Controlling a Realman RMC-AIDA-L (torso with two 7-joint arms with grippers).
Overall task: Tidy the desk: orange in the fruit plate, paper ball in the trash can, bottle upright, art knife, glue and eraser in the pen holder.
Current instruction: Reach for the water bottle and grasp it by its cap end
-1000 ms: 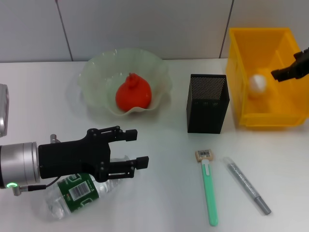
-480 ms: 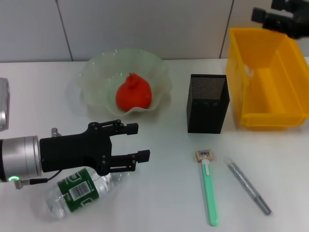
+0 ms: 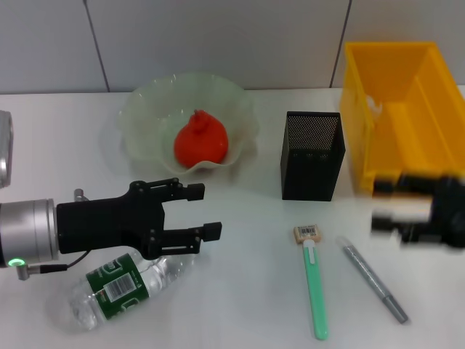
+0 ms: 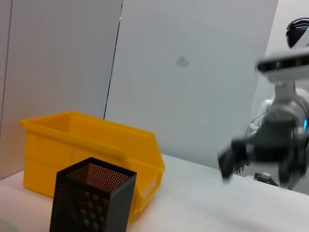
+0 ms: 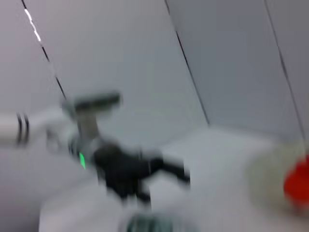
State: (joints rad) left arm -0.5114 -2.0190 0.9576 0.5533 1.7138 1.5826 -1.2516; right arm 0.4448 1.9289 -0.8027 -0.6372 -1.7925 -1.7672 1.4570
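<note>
The large bright yellow rectangular plastic trash can (image 3: 407, 123) stands at the far right of the white desk (image 3: 247, 276); a small white patch on its inner wall may be the paper ball, but this cannot be confirmed. The wide pale-green translucent fruit plate with a scalloped rim (image 3: 145, 109) sits at the back, left of centre, and holds the red-orange orange with a pointed nub (image 3: 200, 139). Between them stands the black mesh square-sided pen holder (image 3: 312, 154).

The clear plastic bottle with a green label (image 3: 123, 289) lies on its side at the near left. The left gripper (image 3: 197, 213) hangs just above it, fingers spread wide and holding nothing. By judgement, the step in hand is righting the bottle: the next move calls for lowering the spread fingers around the bottle's body, closing, and tipping it upright.

The right gripper (image 3: 418, 211) appears as a dark smear just in front of the trash can; its fingers are open.

Near centre lie a green-handled art knife (image 3: 315, 291) and a grey stick-shaped pen-like tool (image 3: 372, 280), presumably the glue, side by side but apart. The tiny beige eraser with a barcode label (image 3: 308, 233) touches the knife's far end. Nothing blocks the bottle.
</note>
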